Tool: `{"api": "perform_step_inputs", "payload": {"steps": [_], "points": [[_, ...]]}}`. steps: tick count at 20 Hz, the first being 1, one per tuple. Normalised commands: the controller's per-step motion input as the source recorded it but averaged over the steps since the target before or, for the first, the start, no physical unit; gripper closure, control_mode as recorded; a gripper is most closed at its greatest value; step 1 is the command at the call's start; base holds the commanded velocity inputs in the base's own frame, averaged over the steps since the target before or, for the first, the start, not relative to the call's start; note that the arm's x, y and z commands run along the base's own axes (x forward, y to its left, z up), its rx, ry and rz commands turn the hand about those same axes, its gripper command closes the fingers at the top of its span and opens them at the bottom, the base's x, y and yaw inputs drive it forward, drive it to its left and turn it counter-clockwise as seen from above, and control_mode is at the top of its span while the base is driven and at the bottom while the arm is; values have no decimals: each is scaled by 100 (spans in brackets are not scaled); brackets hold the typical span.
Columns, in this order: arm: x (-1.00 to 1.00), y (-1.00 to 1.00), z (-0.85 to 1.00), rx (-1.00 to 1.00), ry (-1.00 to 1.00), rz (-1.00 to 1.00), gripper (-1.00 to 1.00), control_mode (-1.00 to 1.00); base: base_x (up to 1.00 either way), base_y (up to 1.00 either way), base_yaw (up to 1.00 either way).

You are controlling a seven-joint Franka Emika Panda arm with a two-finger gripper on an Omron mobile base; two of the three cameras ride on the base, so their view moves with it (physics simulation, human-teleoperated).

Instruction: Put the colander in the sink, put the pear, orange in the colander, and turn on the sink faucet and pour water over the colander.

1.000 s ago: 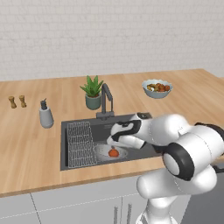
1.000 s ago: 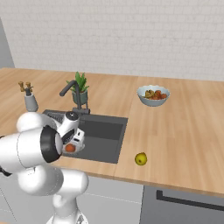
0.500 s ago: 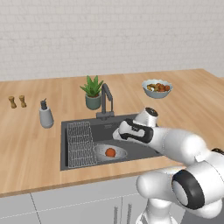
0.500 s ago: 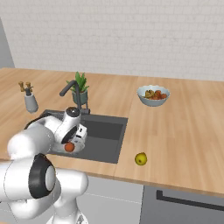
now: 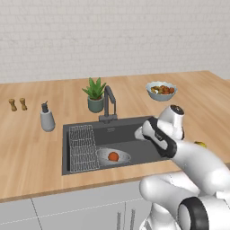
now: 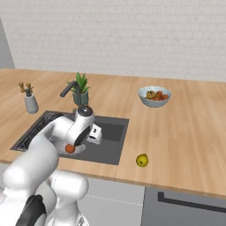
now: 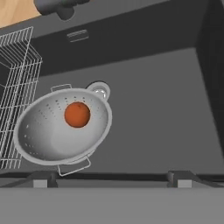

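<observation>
Nearest the base, the pear [image 6: 141, 160] lies on the counter [image 6: 185, 132], near the front edge and well apart from the right rim of the sink [image 6: 115, 145]. It is not yet in the colander.

The tool [image 6: 94, 133] hangs above the sink basin with its jaws spread wide and nothing between them; in the hand view the two dark tips show low in frame with only sink floor between them.

Below it, the colander [image 7: 61, 127] sits on the sink floor beside the wire grid rack [image 7: 15, 74], its rim next to the round drain [image 7: 99, 91]. The orange [image 7: 77, 114] rests inside the bowl.

Handling judgement, pear: small, firm, smooth-skinned, likely light; rounded and tapered, so it may roll or squirt out of a shallow pinch. Best taken across its widest part, from above, jaws straddling the body, not the narrow neck. A gentle close should do; the skin may bruise.

Farther back, the sink faucet [image 5: 109, 104] stands behind the basin, no water visible. Beyond it are a potted plant [image 5: 95, 93], a soap dispenser [image 5: 46, 118] and a pale fruit bowl [image 5: 161, 90].
</observation>
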Motion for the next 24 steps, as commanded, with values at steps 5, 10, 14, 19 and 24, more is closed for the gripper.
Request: {"api": "perform_step_inputs", "payload": {"steps": [5,10,14,19,24], "points": [[-13,-45,45,-17,7,-12,-100,-100,0,0,0],[-13,-75,50,-9,12,-7,-100,-100,0,0,0],[-10,-94,3,-5,1,-9,-100,-100,0,0,0],[-5,-100,0,-2,1,-7,-100,-100,0,0,0],[-11,-100,0,0,1,-2,-100,-100,0,0,0]]}}
